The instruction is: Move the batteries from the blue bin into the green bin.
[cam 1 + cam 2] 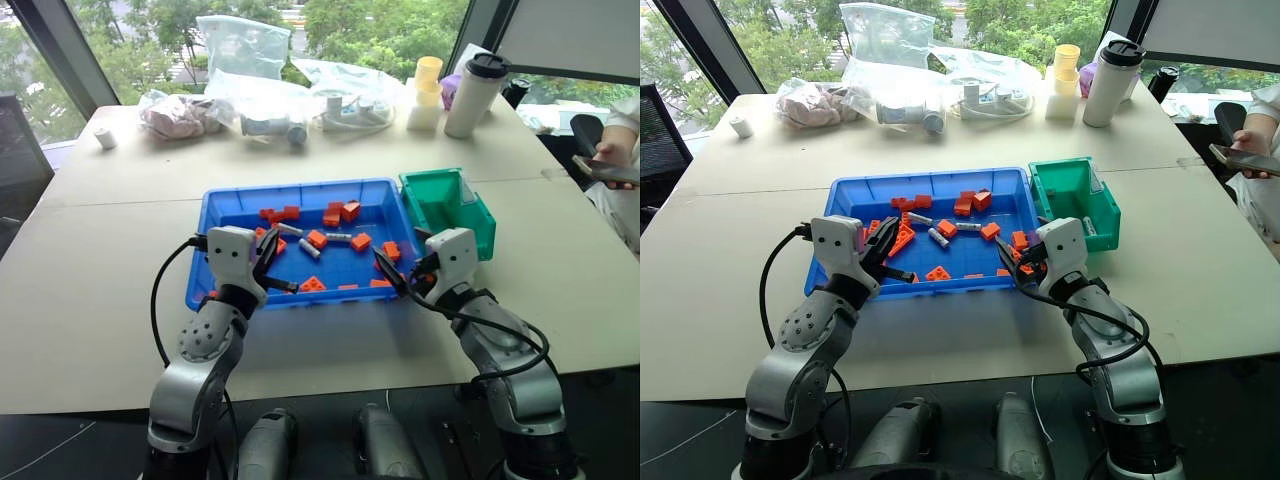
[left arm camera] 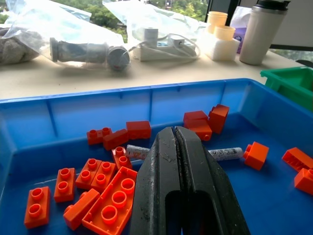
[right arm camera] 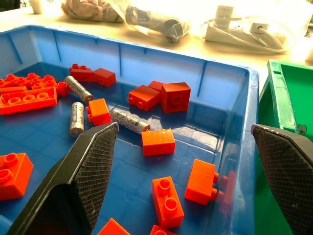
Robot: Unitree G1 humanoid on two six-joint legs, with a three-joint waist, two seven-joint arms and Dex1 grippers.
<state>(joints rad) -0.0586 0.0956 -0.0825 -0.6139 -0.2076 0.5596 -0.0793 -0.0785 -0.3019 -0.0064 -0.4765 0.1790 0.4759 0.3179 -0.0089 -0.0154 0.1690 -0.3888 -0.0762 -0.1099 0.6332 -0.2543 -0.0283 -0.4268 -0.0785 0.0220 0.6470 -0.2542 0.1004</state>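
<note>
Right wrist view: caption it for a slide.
Open right end effector hovers over the blue bin, three batteries among orange bricks, green bin alongside.

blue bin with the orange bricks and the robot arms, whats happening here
A two-armed robot is sorting batteries out of the blue bin into the green bin. Three batteries lie among the orange bricks. The right gripper is open over the bin's right end, holding nothing; the left gripper is shut over its left part.

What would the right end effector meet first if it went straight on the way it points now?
Probably the far wall or rim of the blue bin, near its right corner; the right end effector is open, though depth is unclear.
</note>
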